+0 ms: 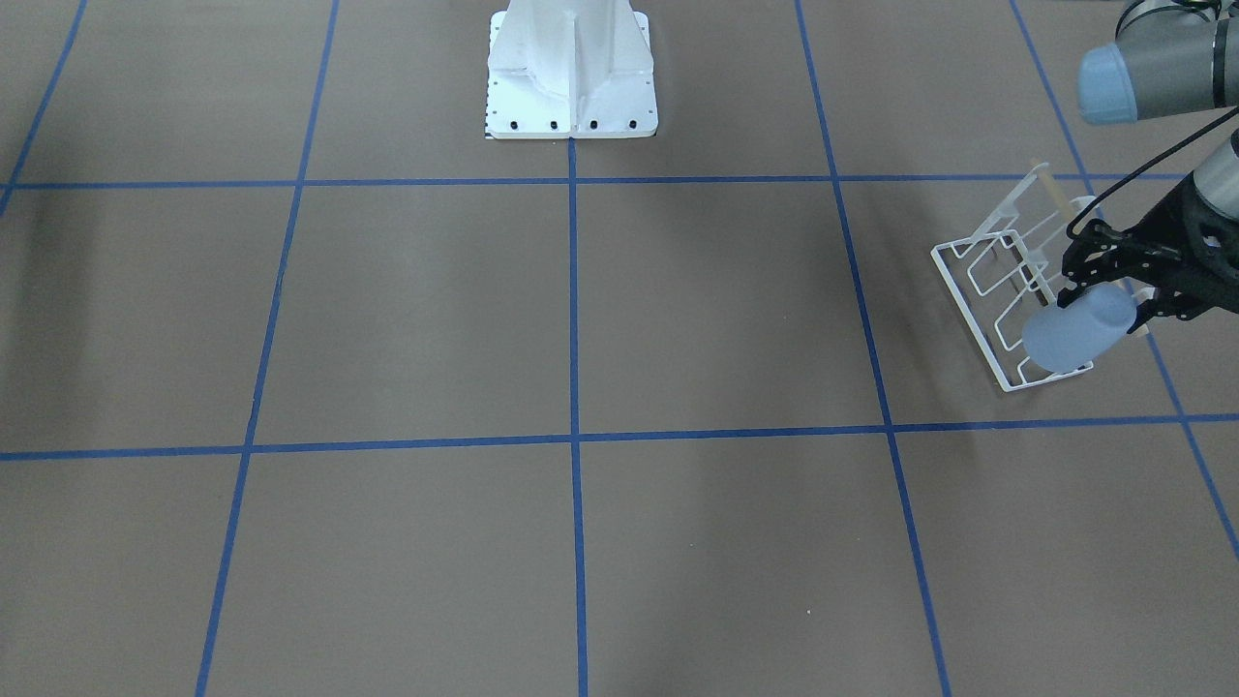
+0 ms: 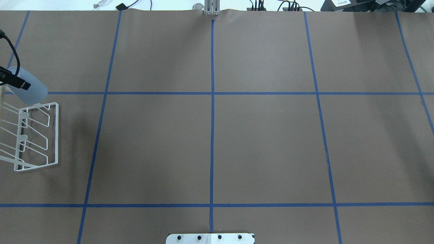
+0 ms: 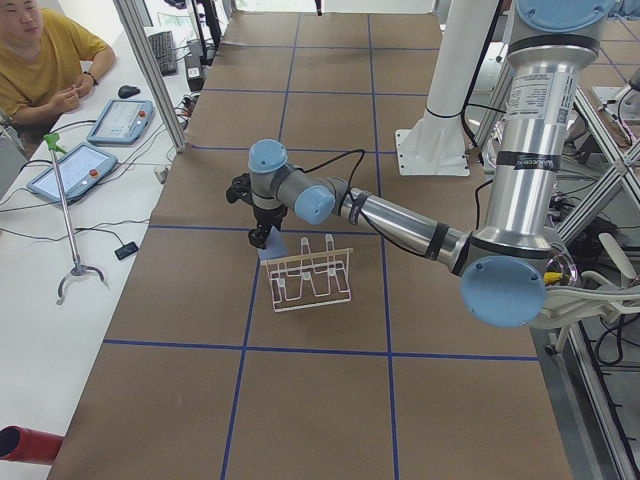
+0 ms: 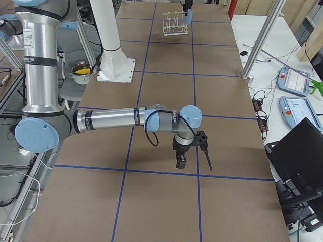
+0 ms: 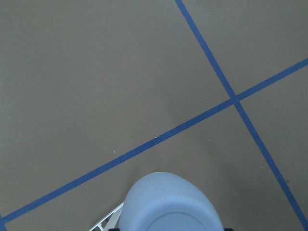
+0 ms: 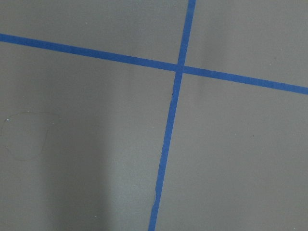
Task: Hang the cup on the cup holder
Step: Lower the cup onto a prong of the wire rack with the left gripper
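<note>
The light blue cup (image 1: 1076,331) is tilted, its closed base pointing toward my left gripper (image 1: 1106,290), which is shut on its base end. The cup hangs over the end prong of the white wire cup holder (image 1: 997,281); I cannot tell whether it touches the prong. In the overhead view the cup (image 2: 27,88) is at the far end of the holder (image 2: 37,135). The left wrist view shows the cup's base (image 5: 168,204) and a corner of the holder (image 5: 107,222). My right gripper (image 4: 191,154) hovers low over the table far from the holder; I cannot tell whether it is open.
The white robot pedestal (image 1: 571,77) stands at the table's middle back edge. Blue tape lines (image 2: 212,101) cross the brown table. An operator (image 3: 40,60) sits beside tablets (image 3: 118,120) on a side desk.
</note>
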